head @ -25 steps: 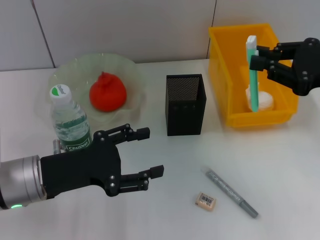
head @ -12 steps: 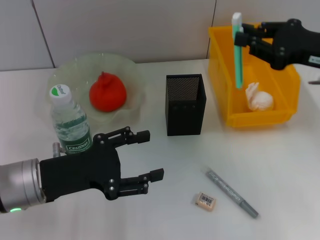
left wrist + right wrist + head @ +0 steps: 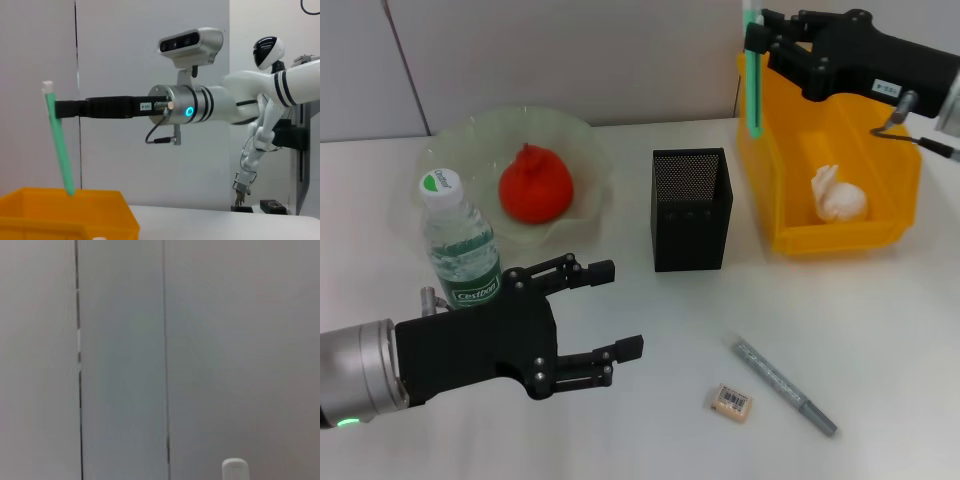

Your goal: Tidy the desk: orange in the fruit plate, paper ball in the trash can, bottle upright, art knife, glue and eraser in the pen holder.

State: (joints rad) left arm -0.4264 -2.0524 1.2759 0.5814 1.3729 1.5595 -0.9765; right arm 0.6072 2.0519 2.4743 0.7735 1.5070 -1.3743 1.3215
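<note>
With the pen holder as landmark: the orange already sits in the plate well to its left, the bottle stands upright on the counter near the plate, and the paper ball lies in the yellow bin just to the holder's right. What is left, by my judgement, is the stationery. The eraser and a grey pen-like tool — probably the knife — lie on the counter in front of the holder.

The right end effector is clamped on a green stick, likely the glue, hanging upright above the bin's far-left corner, up and to the right of the holder. The left end effector hovers spread and empty, in front-left of the holder.
</note>
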